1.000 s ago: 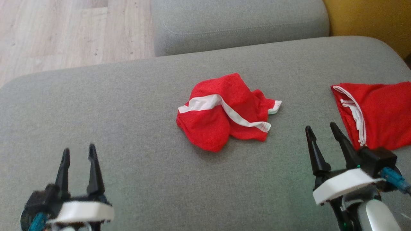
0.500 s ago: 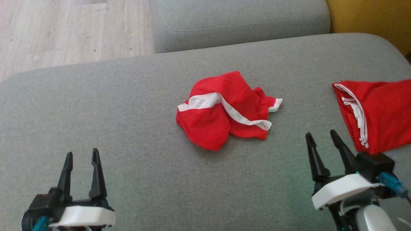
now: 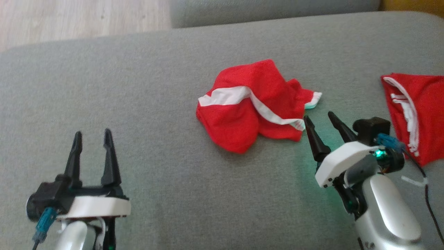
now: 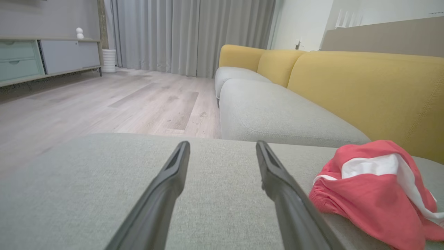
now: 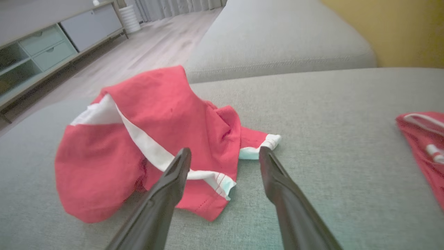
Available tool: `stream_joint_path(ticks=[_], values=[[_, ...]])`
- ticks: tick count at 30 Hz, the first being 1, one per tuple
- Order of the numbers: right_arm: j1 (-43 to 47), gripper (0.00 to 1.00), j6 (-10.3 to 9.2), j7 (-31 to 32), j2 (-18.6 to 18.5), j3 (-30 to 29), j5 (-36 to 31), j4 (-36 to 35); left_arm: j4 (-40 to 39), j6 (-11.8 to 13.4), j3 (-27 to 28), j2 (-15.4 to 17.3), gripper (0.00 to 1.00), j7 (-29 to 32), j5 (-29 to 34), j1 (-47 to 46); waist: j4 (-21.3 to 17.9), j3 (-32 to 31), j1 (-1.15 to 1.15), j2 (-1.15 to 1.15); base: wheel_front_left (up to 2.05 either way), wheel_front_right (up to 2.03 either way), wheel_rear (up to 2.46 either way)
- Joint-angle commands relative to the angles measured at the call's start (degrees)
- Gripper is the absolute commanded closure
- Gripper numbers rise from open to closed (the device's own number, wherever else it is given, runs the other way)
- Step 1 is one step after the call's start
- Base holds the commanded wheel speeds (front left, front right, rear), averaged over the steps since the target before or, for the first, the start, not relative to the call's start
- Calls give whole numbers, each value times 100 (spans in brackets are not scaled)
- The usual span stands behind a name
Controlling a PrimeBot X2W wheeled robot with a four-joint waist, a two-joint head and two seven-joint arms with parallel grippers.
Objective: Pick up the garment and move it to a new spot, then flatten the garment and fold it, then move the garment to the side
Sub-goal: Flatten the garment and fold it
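Observation:
A crumpled red garment [image 3: 249, 104] with a white stripe lies bunched in the middle of the grey sofa cushion [image 3: 138, 104]; it also appears in the left wrist view [image 4: 374, 187] and the right wrist view [image 5: 152, 135]. My right gripper [image 3: 319, 116] is open, its fingertips just off the garment's right edge and its white-trimmed corner [image 5: 260, 147]. My left gripper [image 3: 92, 133] stands open over bare cushion at the lower left, well apart from the garment.
A second red garment [image 3: 416, 111] with white cord lies at the cushion's right edge. Another grey seat cushion [image 4: 270, 114] and a yellow backrest [image 4: 364, 90] lie beyond. Wooden floor [image 4: 104, 100] borders the far left side.
My right gripper has moved forward and left, close to the garment's right edge. The left gripper rose a little in the view. The head camera tilted down, shifting the whole picture.

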Motion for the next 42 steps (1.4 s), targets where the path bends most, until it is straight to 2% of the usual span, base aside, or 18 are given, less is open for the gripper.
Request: stream_joint_path(ticks=[1, 7, 8, 10, 13, 16, 19, 22, 27, 28, 31, 36, 39, 42], values=[[-262, 0, 39, 18, 82, 116, -5, 10, -160, -28, 170, 86, 0, -39, 56, -286, 137, 166, -1, 0, 0, 0, 0], [-827, 0, 39, 35, 120, 76, -247, 1211, -33, -139, 55, -4, 0, -72, 90, -546, 309, 383, -1, 0, 0, 0, 0], [-901, 49, 39, -4, 123, 111, -232, 1363, -8, -156, 40, -19, 0, -77, 95, -579, 331, 402, -1, 0, 0, 0, 0], [-1025, 100, 39, -107, 126, 234, -127, 1600, 52, -185, 22, -45, 0, -86, 99, -629, 358, 411, -1, 0, 0, 0, 0], [-1161, 100, 39, -324, 128, 375, 68, 1754, 145, -216, 24, -78, 0, -99, 92, -659, 370, 367, -1, 0, 0, 0, 0], [-1283, 100, 39, -639, 129, 382, 31, 1600, 222, -242, 61, -104, 0, -110, 73, -633, 354, 260, -1, 0, 0, 0, 0], [-1397, 100, 39, -811, 114, 427, -170, 1096, 279, -263, 123, -122, 0, -119, 51, -570, 318, 107, -1, 0, 0, 0, 0], [-1575, 100, 39, -699, 29, 600, -291, 355, 312, -280, 189, -148, 0, -124, 40, -498, 282, -42, -1, 0, 0, 0, 0], [-2274, 100, 39, -178, -221, 1364, -166, -544, 266, -303, 323, -212, 0, -127, 68, -428, 236, -132, -1, 0, 0, 0, 0], [-2274, 100, 39, -178, -221, 1364, -166, -544, 266, -303, 323, -212, 0, -127, 68, -428, 236, -132, -1, 0, 0, 0, 0], [-2959, 100, 39, -163, -356, 1951, 42, -658, 242, -338, 393, -256, 0, -128, 110, -390, 233, -142, -1, 0, 0, 0, 0], [-4009, 100, 39, -642, -413, 2640, 349, -520, 232, -412, 475, -358, 0, -128, 194, -336, 267, -171, -1, 0, 0, 0, 0], [-4286, 100, 39, -1050, -458, 2773, 549, -540, 234, -462, 515, -416, 0, -128, 244, -309, 295, -188, -1, 0, 0, 0, 0], [-4103, 100, 39, -1247, -679, 2756, 730, -631, 238, -505, 561, -459, 0, -129, 293, -277, 305, -211, -1, 0, 0, 0, 0]])
